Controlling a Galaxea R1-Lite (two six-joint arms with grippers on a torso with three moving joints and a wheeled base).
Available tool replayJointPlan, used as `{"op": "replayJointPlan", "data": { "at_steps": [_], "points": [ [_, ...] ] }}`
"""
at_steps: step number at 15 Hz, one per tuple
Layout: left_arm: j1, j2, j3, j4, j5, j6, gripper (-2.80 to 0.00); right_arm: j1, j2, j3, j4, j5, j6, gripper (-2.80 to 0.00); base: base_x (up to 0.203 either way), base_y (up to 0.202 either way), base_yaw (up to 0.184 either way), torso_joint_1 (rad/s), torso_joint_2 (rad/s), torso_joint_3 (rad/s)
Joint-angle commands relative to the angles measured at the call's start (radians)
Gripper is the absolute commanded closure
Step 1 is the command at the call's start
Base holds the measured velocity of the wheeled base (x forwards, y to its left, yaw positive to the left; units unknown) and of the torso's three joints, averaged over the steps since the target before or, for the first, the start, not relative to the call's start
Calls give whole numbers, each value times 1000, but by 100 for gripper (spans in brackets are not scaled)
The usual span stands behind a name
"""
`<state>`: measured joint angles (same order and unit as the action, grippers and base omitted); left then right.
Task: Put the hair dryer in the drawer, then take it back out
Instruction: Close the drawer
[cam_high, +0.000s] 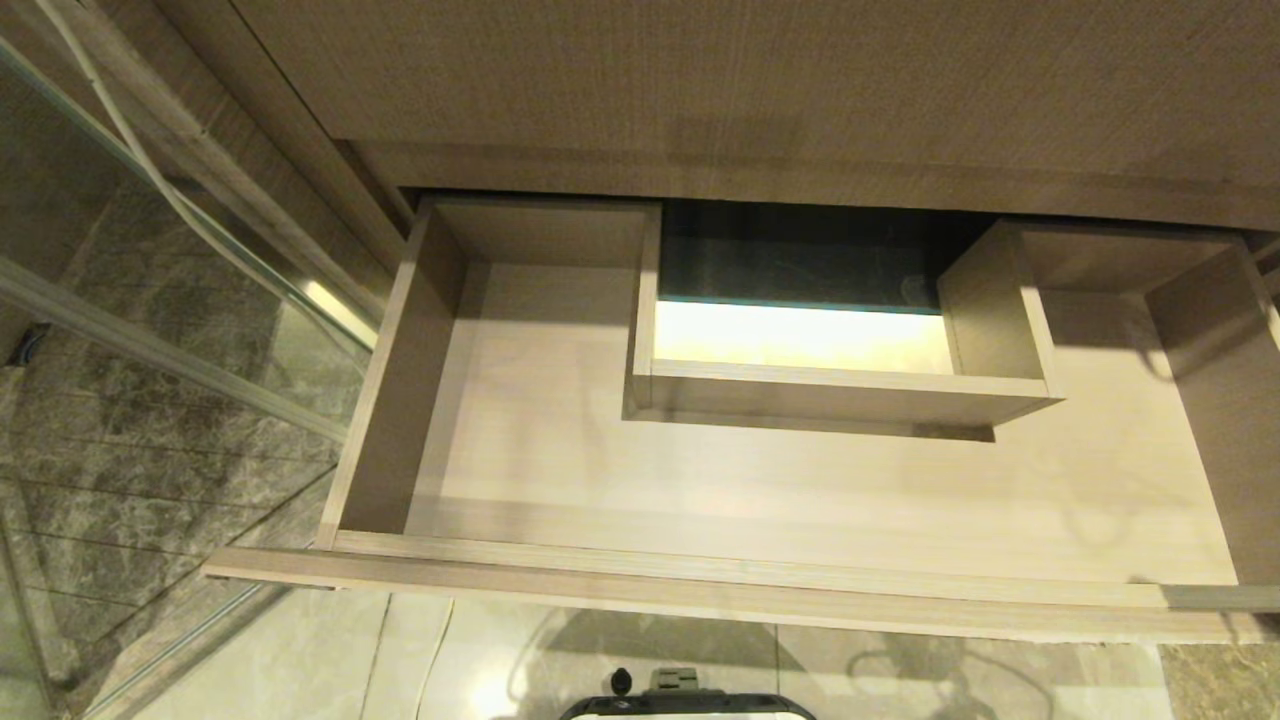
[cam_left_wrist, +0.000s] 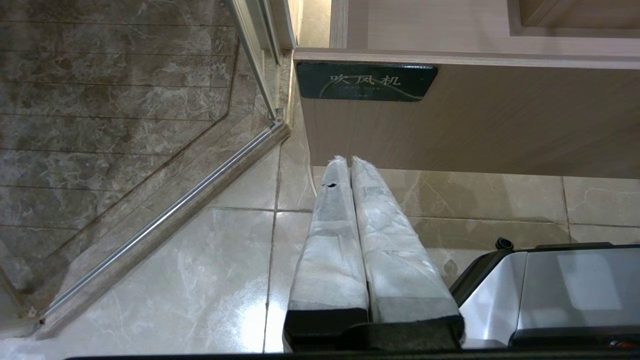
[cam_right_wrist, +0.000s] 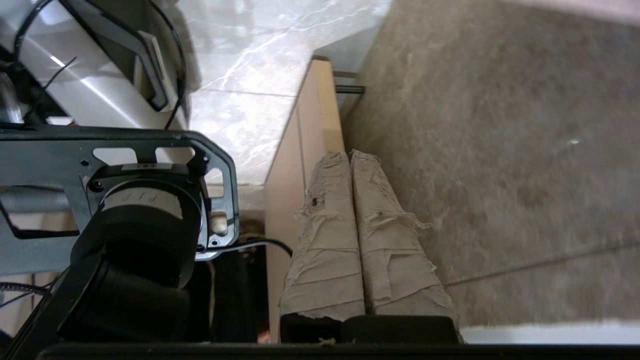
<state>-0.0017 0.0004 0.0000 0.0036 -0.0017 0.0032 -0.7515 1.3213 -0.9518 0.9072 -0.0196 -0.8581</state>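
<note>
The hair dryer is seen in no view; its location cannot be told. The drawer (cam_high: 760, 500) is pulled fully out so that its U-shaped, matt wood-grain floor around the boxed cut-out (cam_high: 830, 390) is exposed for loading. The left gripper (cam_left_wrist: 348, 161) is parked clenched and empty just below the drawer front. The right gripper (cam_right_wrist: 348, 155), wrapped in frayed tape, is clenched on nothing beside the drawer's end

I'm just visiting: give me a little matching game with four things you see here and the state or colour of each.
Things:
1. drawer
2. label
3. left gripper
4. boxed cut-out

States:
a. dark, with white writing
b. pulled open, nothing in it
c. lit brightly inside
d. shut, above the floor tiles

Pairs: 1-b, 2-a, 3-d, 4-c
</note>
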Motion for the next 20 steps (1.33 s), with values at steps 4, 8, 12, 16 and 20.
{"op": "replayJointPlan", "data": {
  "at_steps": [4, 8, 12, 16, 20],
  "points": [
    [0, 0, 2, -1, 2, 0, 0, 0, 242, -119, 8, 1, -8, 0, 0, 0, 0, 0, 0, 0],
    [0, 0, 2, -1, 1, -1, 0, 0, 321, -174, -6, 2, -4, 0, 0, 0, 0, 0, 0, 0],
    [0, 0, 0, -1, 0, 0, 0, 0, 363, -218, -30, 13, -4, 0, 0, 0, 0, 0, 0, 0],
    [0, 0, 2, -1, 0, 0, 0, 0, 352, -225, -201, 168, -8, 0, 0, 0, 0, 0, 0, 0],
    [0, 0, 2, -1, 0, 0, 0, 0, 318, -269, -447, 440, -5, 0, 0, 0, 0, 0, 0, 0]
  ]
}}
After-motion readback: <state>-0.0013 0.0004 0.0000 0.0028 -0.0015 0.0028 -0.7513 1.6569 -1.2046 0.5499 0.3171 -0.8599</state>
